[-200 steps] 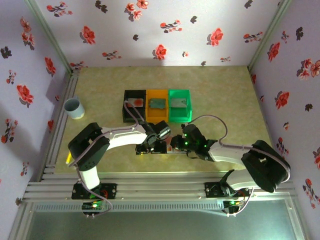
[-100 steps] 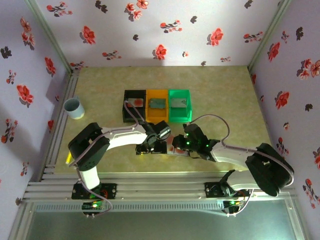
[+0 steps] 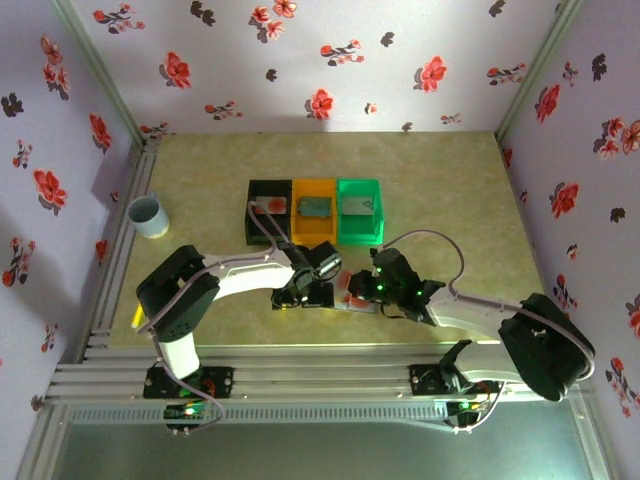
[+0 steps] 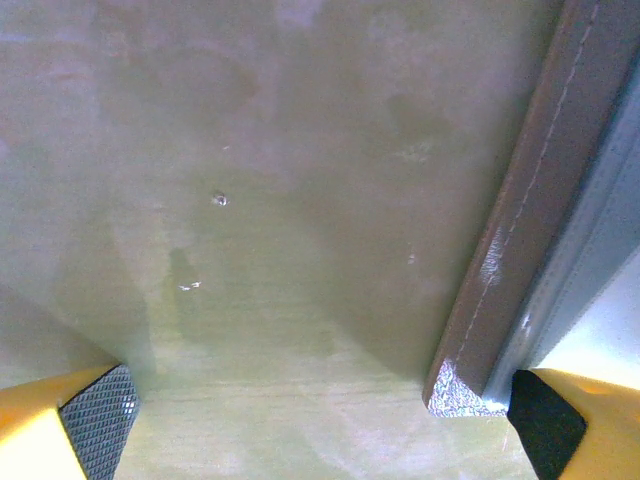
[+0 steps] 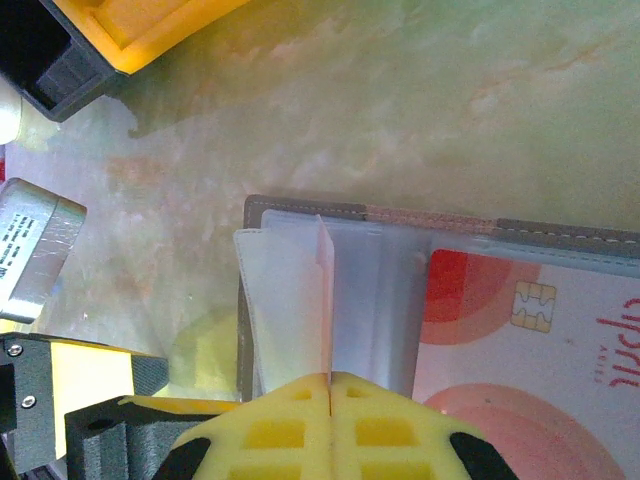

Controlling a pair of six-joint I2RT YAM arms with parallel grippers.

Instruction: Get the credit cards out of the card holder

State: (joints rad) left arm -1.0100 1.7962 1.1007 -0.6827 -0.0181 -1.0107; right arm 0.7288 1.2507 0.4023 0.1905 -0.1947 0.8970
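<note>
The card holder [image 5: 400,214] lies open on the table, a grey wallet with clear plastic sleeves. A white credit card [image 5: 520,330] with red circles and a chip sits in its right half. My right gripper [image 5: 330,385] is shut on one clear sleeve, which stands up on edge. In the top view the card holder [image 3: 348,298] lies between the right gripper [image 3: 360,290] and the left gripper [image 3: 306,290]. My left gripper [image 4: 320,430] is wide open just above the table. The holder's stitched edge [image 4: 530,200] runs beside its right fingertip [image 4: 545,425].
Behind the holder stand a black bin [image 3: 250,215], an orange bin [image 3: 314,228] and a green bin [image 3: 359,232], each with a card in it. A pale blue cup [image 3: 147,215] sits at the far left. The flowered walls close in on three sides.
My right arm has slid a little to the right, still pinching the sleeve. The left arm has not moved.
</note>
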